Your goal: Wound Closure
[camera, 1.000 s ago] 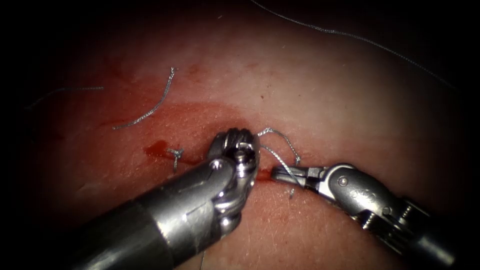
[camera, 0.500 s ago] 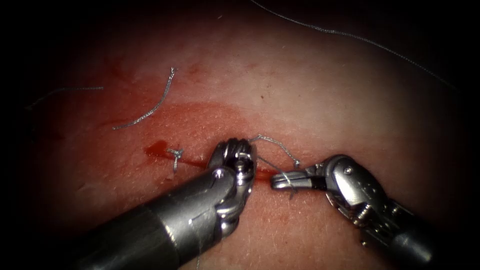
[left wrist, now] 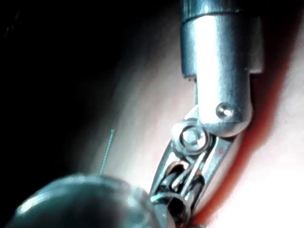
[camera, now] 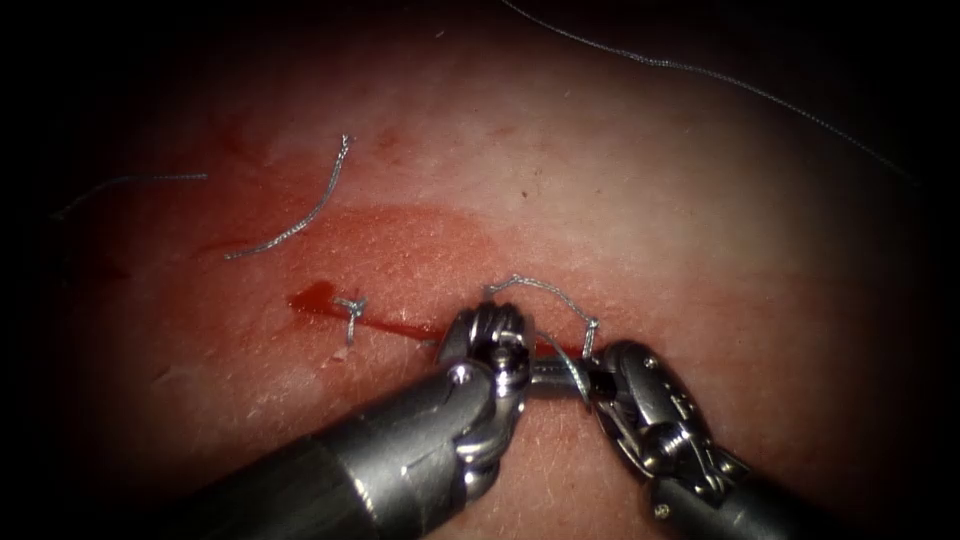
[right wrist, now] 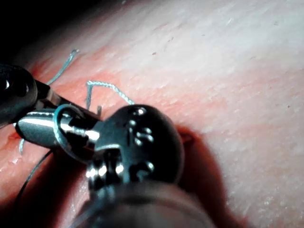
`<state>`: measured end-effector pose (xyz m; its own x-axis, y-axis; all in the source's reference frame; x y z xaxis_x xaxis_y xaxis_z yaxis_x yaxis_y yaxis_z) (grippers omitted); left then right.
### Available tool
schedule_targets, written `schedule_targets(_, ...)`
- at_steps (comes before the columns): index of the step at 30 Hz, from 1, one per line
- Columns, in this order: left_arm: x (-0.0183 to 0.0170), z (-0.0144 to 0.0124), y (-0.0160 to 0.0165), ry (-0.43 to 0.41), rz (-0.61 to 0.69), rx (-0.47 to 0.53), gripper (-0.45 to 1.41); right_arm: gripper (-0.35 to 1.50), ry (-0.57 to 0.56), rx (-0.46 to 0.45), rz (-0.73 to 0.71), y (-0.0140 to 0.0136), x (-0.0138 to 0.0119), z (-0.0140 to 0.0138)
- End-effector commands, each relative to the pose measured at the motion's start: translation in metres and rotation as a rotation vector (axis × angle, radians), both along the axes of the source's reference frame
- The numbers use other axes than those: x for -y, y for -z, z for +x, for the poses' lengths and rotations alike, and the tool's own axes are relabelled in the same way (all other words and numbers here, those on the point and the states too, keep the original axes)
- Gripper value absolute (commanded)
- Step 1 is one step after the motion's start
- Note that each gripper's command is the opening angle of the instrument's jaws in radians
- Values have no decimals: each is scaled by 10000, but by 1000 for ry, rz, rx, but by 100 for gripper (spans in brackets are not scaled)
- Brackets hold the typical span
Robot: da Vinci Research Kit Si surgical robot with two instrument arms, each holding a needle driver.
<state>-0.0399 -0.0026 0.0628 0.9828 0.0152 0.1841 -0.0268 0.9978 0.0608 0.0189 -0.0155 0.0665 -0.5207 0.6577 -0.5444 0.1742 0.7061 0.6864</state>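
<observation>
The cut runs as a thin red line across the tissue. My left tool comes in from the lower left and stands over the cut, jaws pointed down and away; a thread arcs from them to a stitch point just right of it. They are out of sight in the left wrist view. My right tool reaches leftward, its jaws shut, with a loop of thread wound round them. The right wrist view shows this loop round the jaws.
A tied stitch sits at the cut's left end beside a patch of red fluid. A cut end of thread lies on the tissue at upper left. A long thread trails across the upper right.
Both tools have dropped lower. The left tool shifted right, the right tool swung in leftward until its jaws meet the left tool's wrist. The thread arc has stretched flatter.
</observation>
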Motion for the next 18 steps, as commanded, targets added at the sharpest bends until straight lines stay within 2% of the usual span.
schedule_targets(1, -11, -4, 5, 2, -3, 1, -45, -35, -7, -5, -3, 5, -11, -4)
schedule_targets(6, -8, -5, 5, 2, 4, 7, -45, -35, -20, -55, 29, 2, -14, -11)
schedule_targets(9, -8, -5, 5, 1, 8, 9, -45, -35, 12, -99, 38, 1, -9, -10)
schedule_targets(13, -7, -7, 5, 1, 11, 10, -45, -35, -33, -89, 66, 0, -9, -4)
schedule_targets(17, -2, -11, 5, 3, 16, 9, -45, -35, -134, 54, 122, 8, 4, 5)
schedule_targets(18, 3, -15, 7, 3, 32, 1, -45, -35, -209, 123, 137, 15, 11, 6)
